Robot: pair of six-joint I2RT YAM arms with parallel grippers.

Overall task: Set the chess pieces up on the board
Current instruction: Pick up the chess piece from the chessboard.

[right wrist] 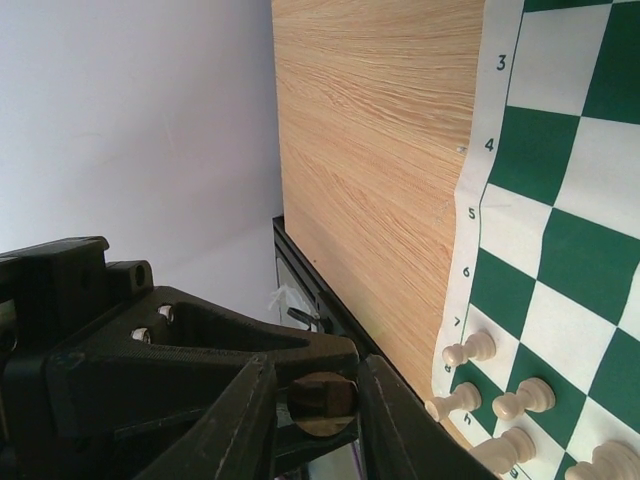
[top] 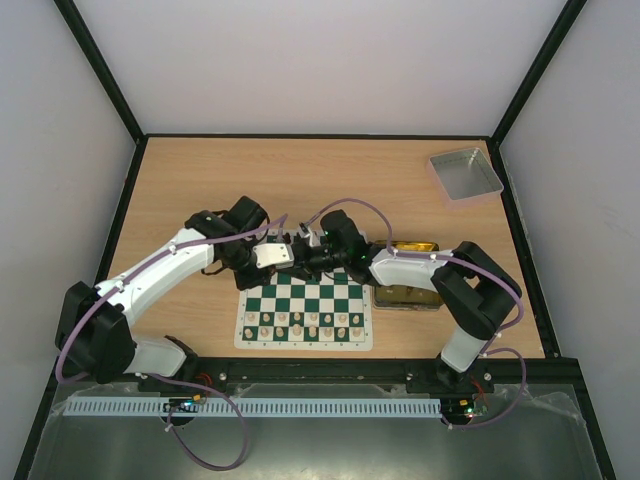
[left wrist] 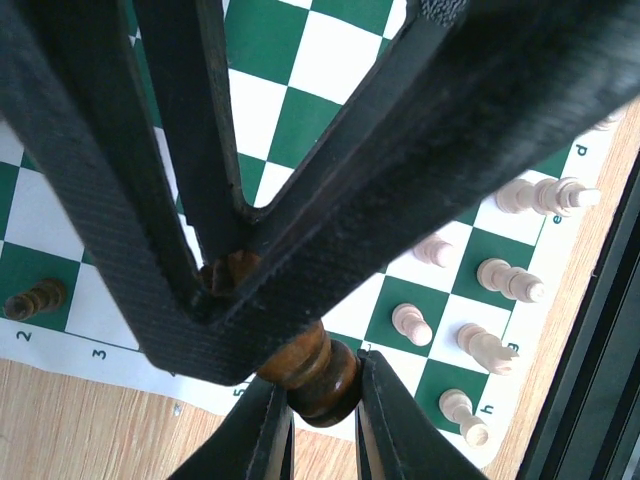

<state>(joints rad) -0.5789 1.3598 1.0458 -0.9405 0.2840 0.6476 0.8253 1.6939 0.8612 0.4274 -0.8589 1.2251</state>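
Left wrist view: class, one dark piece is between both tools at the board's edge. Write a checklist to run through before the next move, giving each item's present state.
1. Left tool shut on the dark piece: ok.
2. Right tool pressing both sides of the piece's base: not yet.
3. Right tool's hold firm enough for the left to let go: cannot tell.
4. Kind of piece, so its square is known: cannot tell, its top is hidden in the left tool.
5. Bare squares on the board for it: ok.
6. Pale pieces standing apart from both tools: ok.
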